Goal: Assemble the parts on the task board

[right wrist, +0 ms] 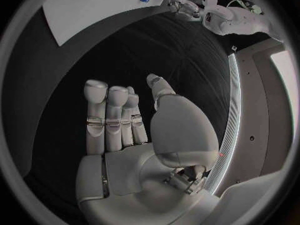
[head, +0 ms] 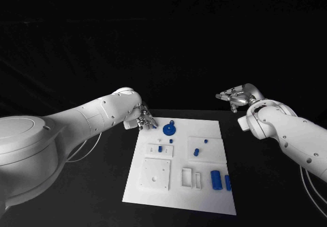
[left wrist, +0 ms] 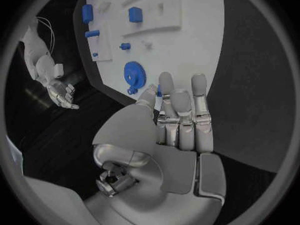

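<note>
Lying near the far left corner of the flat white plastic task board (head: 178, 189), the small blue part at the left fingertips is being taken as the part the coming move turns on. The silver many-fingered left hand (head: 144, 120) is being held just beside that corner, at the board's left edge, with its fingers close together and nothing in them; in the left wrist view the part (left wrist: 133, 74) is seen right at the fingertips (left wrist: 166, 80), so hardly any reach seems to be needed. The silver right hand (head: 235, 98) is being held raised past the far right corner, well apart from that part, also with nothing held and fingers loosely spread. The left hand is therefore judged the nearer one.

On the board, shallow white raised blocks and slots are being seen. A small blue peg (head: 160, 148) is standing in the left block, another short blue peg (head: 196, 152) is lying in the right block, and two blue cylinders (head: 216, 180) are lying side by side near the right edge, their long axes pointing from the robot toward the far edge.
</note>
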Controlling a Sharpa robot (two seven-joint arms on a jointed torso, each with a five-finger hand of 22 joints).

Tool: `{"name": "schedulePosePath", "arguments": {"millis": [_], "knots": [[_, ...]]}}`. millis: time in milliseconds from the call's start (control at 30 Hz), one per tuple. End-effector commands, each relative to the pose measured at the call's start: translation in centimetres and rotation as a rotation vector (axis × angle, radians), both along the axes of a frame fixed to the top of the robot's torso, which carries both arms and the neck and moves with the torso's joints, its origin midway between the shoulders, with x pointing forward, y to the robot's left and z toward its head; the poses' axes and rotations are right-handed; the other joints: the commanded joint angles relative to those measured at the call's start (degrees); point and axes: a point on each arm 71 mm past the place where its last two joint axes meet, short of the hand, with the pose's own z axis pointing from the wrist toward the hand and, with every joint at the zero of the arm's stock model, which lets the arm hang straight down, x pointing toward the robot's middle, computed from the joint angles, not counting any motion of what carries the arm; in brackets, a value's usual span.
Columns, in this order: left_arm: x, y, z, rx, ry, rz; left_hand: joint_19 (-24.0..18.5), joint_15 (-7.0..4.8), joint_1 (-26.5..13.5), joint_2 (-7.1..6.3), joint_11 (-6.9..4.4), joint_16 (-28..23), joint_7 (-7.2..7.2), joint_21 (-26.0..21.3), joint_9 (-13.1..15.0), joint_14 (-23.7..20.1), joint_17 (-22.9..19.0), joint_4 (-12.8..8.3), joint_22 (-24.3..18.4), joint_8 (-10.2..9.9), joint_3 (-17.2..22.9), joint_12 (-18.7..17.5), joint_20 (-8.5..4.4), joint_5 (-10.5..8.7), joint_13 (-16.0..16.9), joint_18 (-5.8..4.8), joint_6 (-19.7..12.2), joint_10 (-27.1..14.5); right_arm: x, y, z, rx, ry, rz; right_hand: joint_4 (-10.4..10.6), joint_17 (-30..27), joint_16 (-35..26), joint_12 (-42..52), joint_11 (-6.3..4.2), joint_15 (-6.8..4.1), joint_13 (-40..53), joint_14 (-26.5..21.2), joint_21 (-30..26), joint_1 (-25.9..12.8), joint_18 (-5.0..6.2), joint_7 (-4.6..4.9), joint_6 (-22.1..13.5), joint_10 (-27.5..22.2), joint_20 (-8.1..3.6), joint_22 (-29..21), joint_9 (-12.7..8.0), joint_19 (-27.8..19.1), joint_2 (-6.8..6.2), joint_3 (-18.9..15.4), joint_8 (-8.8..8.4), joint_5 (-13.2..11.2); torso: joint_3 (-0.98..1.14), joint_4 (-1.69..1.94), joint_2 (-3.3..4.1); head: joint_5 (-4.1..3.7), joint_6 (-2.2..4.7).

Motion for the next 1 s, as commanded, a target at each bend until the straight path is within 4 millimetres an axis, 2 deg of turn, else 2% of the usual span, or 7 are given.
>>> {"name": "schedulePosePath", "arguments": {"millis": [33, 233, 300, 333, 733, 833, 1000], "knots": [[-0.1, -0.3, -0.1, -0.029, 0.006, 0.004, -0.3, -0.30, 0.9, 0.87, -0.16, 0.1, -0.31, 0.1, 1.1, -0.3, -0.1, -0.8, 1.1, 1.0, 0.6, -0.3, -0.30, 1.03, -0.1, -0.70, 0.1, 1.6, 0.0, 0.2, 0.0, -0.005, 0.005, 0.016, 0.1, 0.0, -0.2, -0.1, -0.11, -0.05, 0.0, -0.2, -0.2, 0.0, 1.09, -0.08, -0.3, -0.4, 0.44, 3.9, -0.1, 2.2, 0.21, 0.4, -0.05, 0.2, 0.03, -0.02, 0.00, 0.05, 0.04], [0.0, -0.3, -0.1, -0.056, -0.001, 0.025, -0.5, -0.44, 0.4, 1.14, -0.36, 0.1, -0.98, 0.3, 6.2, -0.3, -0.2, -3.3, 1.1, 4.3, 3.6, -0.4, -0.48, 2.10, -0.1, -0.78, 0.4, 1.5, 0.0, 0.2, -0.1, -0.006, 0.009, 0.017, 0.1, 0.0, -0.1, -0.1, -0.12, -0.06, 0.0, -0.2, -0.1, -0.1, 1.09, -0.08, -0.3, -0.4, 0.43, 3.9, -0.1, 2.2, 0.13, 0.7, -0.05, 0.6, 0.03, -0.01, -0.02, 0.05, 0.08], [0.0, -0.2, 0.0, -0.070, -0.003, 0.036, -0.5, -0.55, 0.9, 1.28, -0.48, 0.1, -0.97, 0.4, 7.4, -0.3, -0.2, -4.6, 1.1, 4.6, 7.9, -0.6, -0.57, -5.00, -0.2, -0.78, 0.4, 1.5, 0.0, 0.1, -0.1, -0.006, 0.010, 0.017, 0.1, 0.0, -0.1, -0.1, -0.12, -0.07, 0.0, -0.2, -0.1, -0.1, 1.09, -0.08, -0.3, -0.4, 0.43, 3.9, -0.1, 2.2, 0.13, 0.7, -0.05, 0.6, 0.04, 0.02, -0.03, 0.08, 0.04], [0.0, -0.2, 0.0, -0.077, -0.003, 0.042, -0.5, -0.54, -1.8, -1.37, -0.41, 0.1, -1.24, 0.7, 8.8, -0.2, -0.2, -4.8, 1.1, 4.9, 14.3, -0.6, -0.55, -5.16, -0.3, -0.75, 0.5, 1.6, 0.0, 0.1, -0.1, -0.006, 0.011, 0.017, 0.1, 0.0, -0.1, -0.1, -0.13, -0.07, 0.0, -0.2, -0.2, -0.2, 1.09, -0.07, -0.3, -0.4, 0.43, 3.9, -0.1, 2.2, 0.11, 0.8, -0.05, 0.8, 0.03, 0.05, -0.03, 0.08, 0.06], [-1.3, 0.1, 0.7, -0.169, -0.010, 0.086, -0.1, -0.93, -6.1, -4.85, -0.94, 0.6, -2.02, 1.6, 13.6, 0.7, 0.2, -4.8, 1.1, 6.1, 21.9, 0.8, -0.92, 1.21, 0.1, -0.81, 3.5, 2.4, 0.0, -0.4, -0.1, -0.013, 0.016, 0.012, 0.0, 0.0, -0.2, -0.2, -0.13, -0.07, 0.0, -0.2, -0.1, -0.2, 1.07, -0.07, -0.3, -0.5, 0.42, 3.9, -0.1, 2.2, 0.01, 1.0, -0.05, 1.2, 0.03, 0.44, -0.50, 0.03, -0.32], [-2.1, 0.1, 0.9, -0.184, -0.020, 0.078, -0.2, -0.68, -9.1, -5.52, -0.95, 0.7, -2.25, 2.0, 13.7, 1.2, 0.7, -7.3, 1.1, 5.0, 24.0, 1.6, -0.60, 6.61, -0.1, -0.44, 5.3, 2.6, 0.0, -0.6, -0.1, -0.015, 0.017, 0.011, 0.0, 0.0, -0.2, -0.2, -0.13, -0.07, 0.0, -0.2, -0.1, -0.2, 1.07, -0.07, -0.3, -0.5, 0.42, 3.9, -0.1, 2.2, 0.01, 1.0, -0.05, 1.2, 0.04, 0.64, -0.68, -0.03, -0.54], [-3.9, 0.0, 1.1, -0.199, -0.040, 0.060, 0.4, -0.75, -11.3, -5.20, -1.26, 0.1, -2.52, 2.5, 13.1, 2.6, 1.4, -10.0, 1.1, 3.2, 24.9, 3.2, -0.53, 8.41, -0.3, -0.07, 7.5, 2.7, -0.1, -0.8, 0.0, -0.018, 0.016, 0.011, 0.0, 0.0, -0.2, -0.1, -0.13, -0.07, 0.0, -0.2, -0.2, -0.3, 1.07, -0.07, -0.3, -0.4, 0.42, 3.9, -0.1, 2.2, -0.02, 1.0, -0.05, 1.2, 0.01, 0.93, -0.95, -0.02, -0.56]]}}
